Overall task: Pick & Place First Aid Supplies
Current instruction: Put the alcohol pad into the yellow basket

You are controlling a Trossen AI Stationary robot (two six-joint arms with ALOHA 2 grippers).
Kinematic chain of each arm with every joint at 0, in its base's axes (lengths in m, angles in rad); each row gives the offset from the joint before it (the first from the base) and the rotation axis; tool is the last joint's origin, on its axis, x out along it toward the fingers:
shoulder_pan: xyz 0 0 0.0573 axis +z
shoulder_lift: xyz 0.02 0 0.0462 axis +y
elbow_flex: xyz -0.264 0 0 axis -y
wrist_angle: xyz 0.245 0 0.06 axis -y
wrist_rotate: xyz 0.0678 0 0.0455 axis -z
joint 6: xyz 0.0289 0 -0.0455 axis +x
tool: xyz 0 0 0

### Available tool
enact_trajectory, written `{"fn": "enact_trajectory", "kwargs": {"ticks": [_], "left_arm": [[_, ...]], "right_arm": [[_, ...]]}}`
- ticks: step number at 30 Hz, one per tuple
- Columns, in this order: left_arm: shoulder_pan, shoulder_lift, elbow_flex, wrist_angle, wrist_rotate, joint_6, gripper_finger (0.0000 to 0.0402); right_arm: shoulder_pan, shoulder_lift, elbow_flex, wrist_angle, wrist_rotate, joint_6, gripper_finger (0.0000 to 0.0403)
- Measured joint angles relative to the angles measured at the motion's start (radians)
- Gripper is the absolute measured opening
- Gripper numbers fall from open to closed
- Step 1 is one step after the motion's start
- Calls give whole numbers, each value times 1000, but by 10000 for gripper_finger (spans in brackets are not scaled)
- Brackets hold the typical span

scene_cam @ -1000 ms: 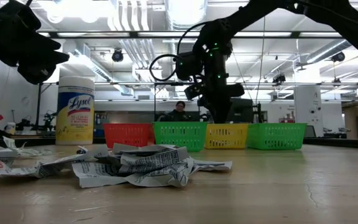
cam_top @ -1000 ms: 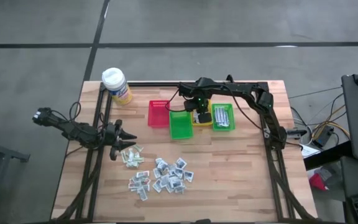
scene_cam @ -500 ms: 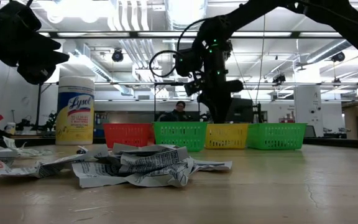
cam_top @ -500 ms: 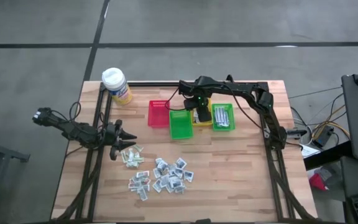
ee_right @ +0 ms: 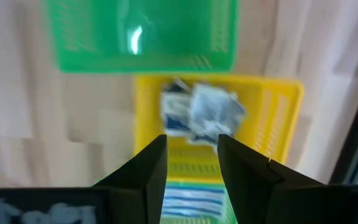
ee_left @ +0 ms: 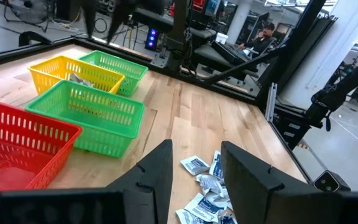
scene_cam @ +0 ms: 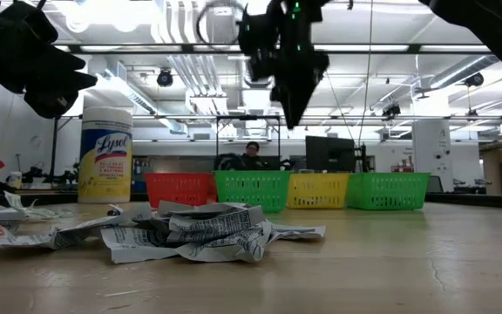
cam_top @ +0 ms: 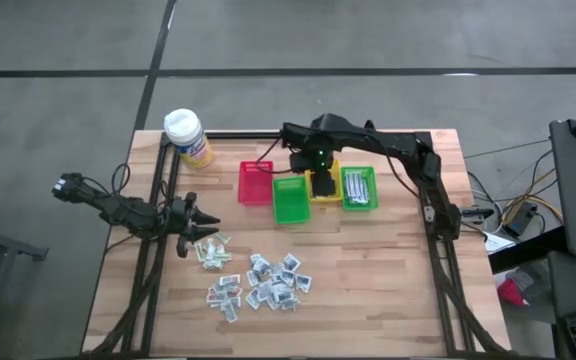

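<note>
The first aid supplies point(cam_top: 258, 281) lie as a loose heap of small packets on the near middle of the table, also in the low view point(scene_cam: 190, 234). A few more packets point(ee_right: 199, 112) rest in the yellow bin point(ee_right: 278, 124). My right gripper point(ee_right: 192, 163) hangs open high above that bin, fingers pointing down, nothing between them; it also shows in the high view point(cam_top: 323, 182) and the low view point(scene_cam: 292, 109). My left gripper point(cam_top: 200, 222) waits open at the table's left, just left of the heap point(ee_left: 207, 186), nothing between its fingers point(ee_left: 160, 171).
Four small bins stand in a row at the far middle: red point(cam_top: 255, 182), green point(cam_top: 290, 199), yellow point(cam_top: 325, 196) and green point(cam_top: 358, 188), the last holding striped packets. A yellow bottle with a white cap point(cam_top: 188, 137) stands at the far left corner. A person sits in the room behind point(scene_cam: 251, 157).
My right gripper has risen straight up from inside the yellow bin and now hangs well above the row of bins. The packets stay lying in the yellow bin.
</note>
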Motion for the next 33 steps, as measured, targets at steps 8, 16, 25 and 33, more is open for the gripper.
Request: {"fn": "enact_trajectory", "kwargs": {"ticks": [8,16,25,33], "left_arm": [[0,0,0,0,0,0,131],[0,1,0,0,0,2,131],[0,1,0,0,0,2,131],[0,1,0,0,2,2,131]], "right_arm": [[114,-49,40,0,-26,14,136],[215,-57,36,1,-28,111,122],[315,-56,36,28,-31,377,114],[380,-56,35,97,-39,744,122]]}}
